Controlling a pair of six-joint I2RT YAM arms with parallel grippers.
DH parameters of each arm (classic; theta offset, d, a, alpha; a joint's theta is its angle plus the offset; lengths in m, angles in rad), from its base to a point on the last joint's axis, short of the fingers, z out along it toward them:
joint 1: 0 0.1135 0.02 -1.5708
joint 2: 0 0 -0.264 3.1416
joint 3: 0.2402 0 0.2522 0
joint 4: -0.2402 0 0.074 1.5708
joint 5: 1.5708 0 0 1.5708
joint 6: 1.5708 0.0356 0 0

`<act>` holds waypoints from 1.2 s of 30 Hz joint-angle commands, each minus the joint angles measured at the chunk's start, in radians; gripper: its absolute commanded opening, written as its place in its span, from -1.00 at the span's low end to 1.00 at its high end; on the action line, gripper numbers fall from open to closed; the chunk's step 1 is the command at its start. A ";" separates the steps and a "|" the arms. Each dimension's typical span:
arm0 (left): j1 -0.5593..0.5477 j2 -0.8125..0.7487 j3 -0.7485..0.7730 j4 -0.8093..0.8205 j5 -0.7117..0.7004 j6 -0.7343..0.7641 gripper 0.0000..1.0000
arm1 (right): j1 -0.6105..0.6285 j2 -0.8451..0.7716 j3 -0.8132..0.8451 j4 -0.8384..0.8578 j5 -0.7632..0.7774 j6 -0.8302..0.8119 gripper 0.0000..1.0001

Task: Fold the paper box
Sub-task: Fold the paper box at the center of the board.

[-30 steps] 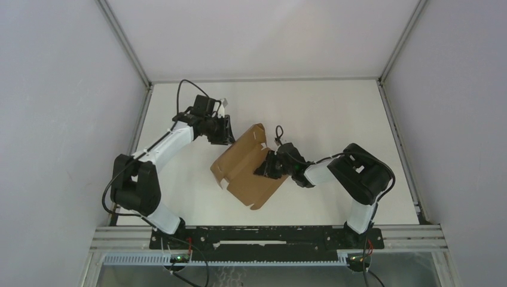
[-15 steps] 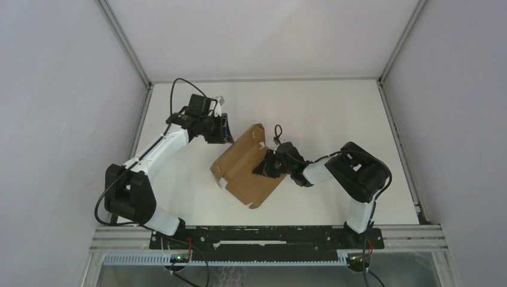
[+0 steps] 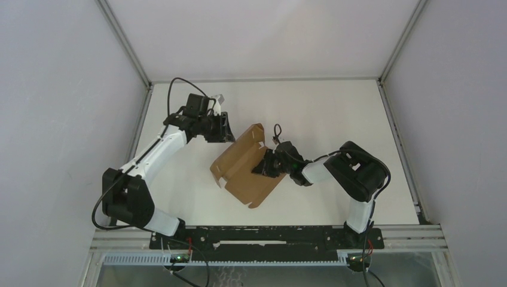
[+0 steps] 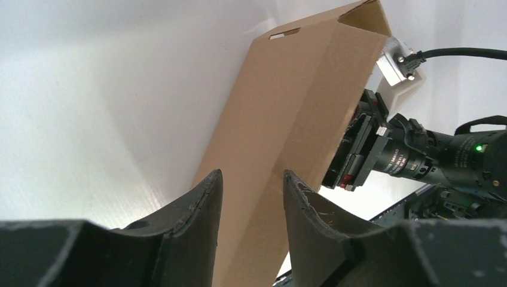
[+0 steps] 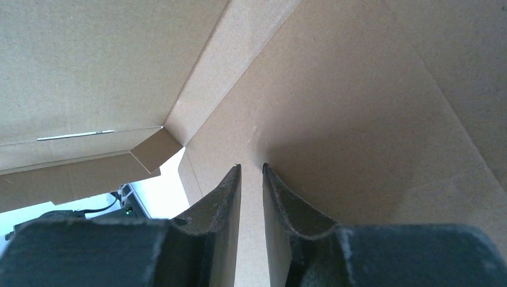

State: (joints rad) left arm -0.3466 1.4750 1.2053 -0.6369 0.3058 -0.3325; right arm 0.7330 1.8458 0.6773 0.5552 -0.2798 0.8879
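The paper box (image 3: 242, 173) is a brown cardboard sheet lying mid-table, with one panel tilted up. In the left wrist view that raised panel (image 4: 299, 101) leans up to the right. My left gripper (image 3: 228, 127) hovers just off the box's far-left corner. It (image 4: 252, 174) is open, with nothing between its fingers and the cardboard beyond their tips. My right gripper (image 3: 262, 167) reaches in over the box's flat base from the right. Its jaws (image 5: 252, 167) stand nearly together with a strip of cardboard (image 5: 359, 89) between them, tips down at the base.
The white tabletop (image 3: 323, 113) is bounded by grey enclosure walls and metal posts. A black rail (image 3: 263, 230) with the arm bases runs along the near edge. The right arm's wrist and cable (image 4: 430, 158) show behind the raised panel in the left wrist view.
My left arm has stretched out and drawn its gripper slightly up and away from the box corner, its jaws a little wider. The box and the right gripper have hardly moved.
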 commanded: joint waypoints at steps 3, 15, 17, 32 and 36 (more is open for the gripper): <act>-0.003 -0.044 0.026 0.039 0.053 -0.006 -0.05 | 0.004 0.041 -0.010 -0.158 0.051 -0.040 -0.42; -0.055 -0.026 0.025 0.039 0.031 -0.001 -0.04 | 0.005 0.042 0.004 -0.166 0.052 -0.042 -0.42; -0.061 -0.025 0.025 0.034 0.017 0.000 -0.04 | 0.005 0.047 0.012 -0.169 0.050 -0.043 -0.42; -0.073 0.005 0.031 -0.004 -0.071 0.018 -0.04 | -0.002 0.053 0.088 -0.199 0.039 -0.072 -0.41; -0.083 0.010 0.033 -0.009 -0.096 0.019 -0.04 | 0.005 0.018 0.088 -0.216 0.044 -0.087 -0.39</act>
State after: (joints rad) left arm -0.4145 1.4815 1.2053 -0.6395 0.2443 -0.3305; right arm 0.7334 1.8786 0.7738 0.4618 -0.2897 0.8631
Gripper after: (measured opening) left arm 0.480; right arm 0.298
